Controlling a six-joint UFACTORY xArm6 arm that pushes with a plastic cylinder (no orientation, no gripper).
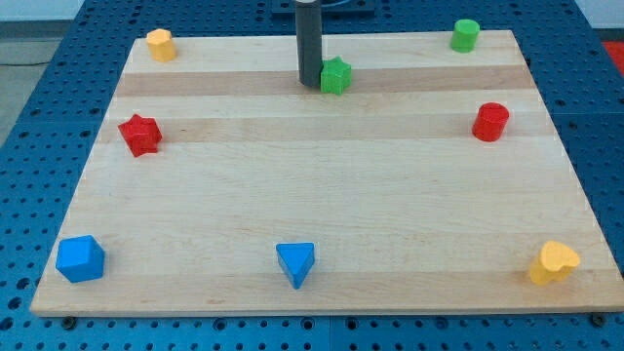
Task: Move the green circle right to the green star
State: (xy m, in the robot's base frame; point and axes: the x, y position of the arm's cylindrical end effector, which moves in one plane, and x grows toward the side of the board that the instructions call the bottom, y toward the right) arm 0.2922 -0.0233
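The green star (336, 75) sits near the top middle of the wooden board (322, 234). The green circle (465, 35) stands at the board's top right corner, far to the right of the star. My tip (308, 82) is the lower end of the dark rod, right beside the star's left side, touching or nearly touching it. The tip is far to the left of the green circle.
A yellow block (160, 44) sits at top left, a red star (140, 135) at left, a red cylinder (490, 122) at right. A blue cube (80, 258), a blue triangle (295, 263) and a yellow heart (554, 262) lie along the bottom.
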